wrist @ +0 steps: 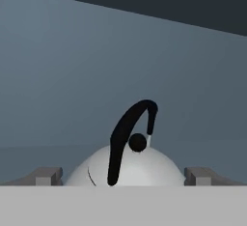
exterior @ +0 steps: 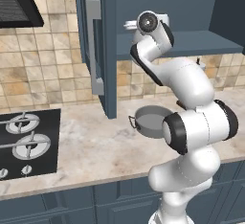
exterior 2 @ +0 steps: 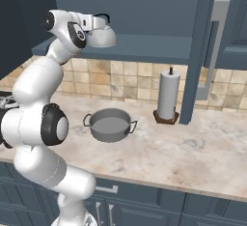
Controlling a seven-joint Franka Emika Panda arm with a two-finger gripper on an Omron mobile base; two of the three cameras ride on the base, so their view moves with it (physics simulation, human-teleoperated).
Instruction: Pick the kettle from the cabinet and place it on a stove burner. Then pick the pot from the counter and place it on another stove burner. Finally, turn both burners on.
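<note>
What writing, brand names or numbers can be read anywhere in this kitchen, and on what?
None: no readable text in any view.
kettle: plain metal, no label.
pot: no marking.
cabinet door: blank.
stove burners: the small silver knobs beside them bear nothing legible.
paper towel roll: blank.

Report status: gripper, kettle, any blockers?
Gripper open, fingertips either side of kettle on cabinet shelf, not yet gripped. Pot on counter. Nothing seen in the way.
</note>
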